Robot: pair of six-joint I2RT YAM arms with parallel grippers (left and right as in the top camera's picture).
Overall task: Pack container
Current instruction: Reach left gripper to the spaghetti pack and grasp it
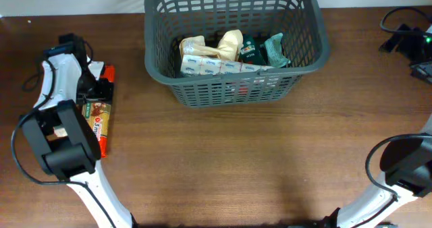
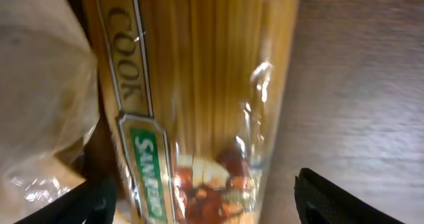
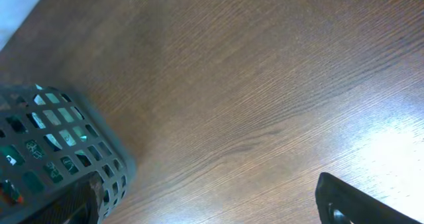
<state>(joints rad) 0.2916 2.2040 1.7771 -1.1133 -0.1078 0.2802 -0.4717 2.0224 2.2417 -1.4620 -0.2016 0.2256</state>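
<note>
Container (image 1: 202, 93) sits well right of the left gripper (image 2: 202, 207), which hangs wide open, nothing held, straddling a spaghetti pkt (image 2: 199, 85) just below it: slick film + long pkt, so an off-centre pinch prob lets it tip or slip.

One container (image 1: 236, 93), one spaghetti packet (image 1: 96, 117), two robot arms (image 1: 64, 144) (image 1: 405, 164).

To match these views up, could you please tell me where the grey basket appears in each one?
Overhead: container at top centre.
Left wrist: not in it.
Right wrist: container, one corner at bottom left.
Shared landmark: wooden table, visible in all three.
</note>
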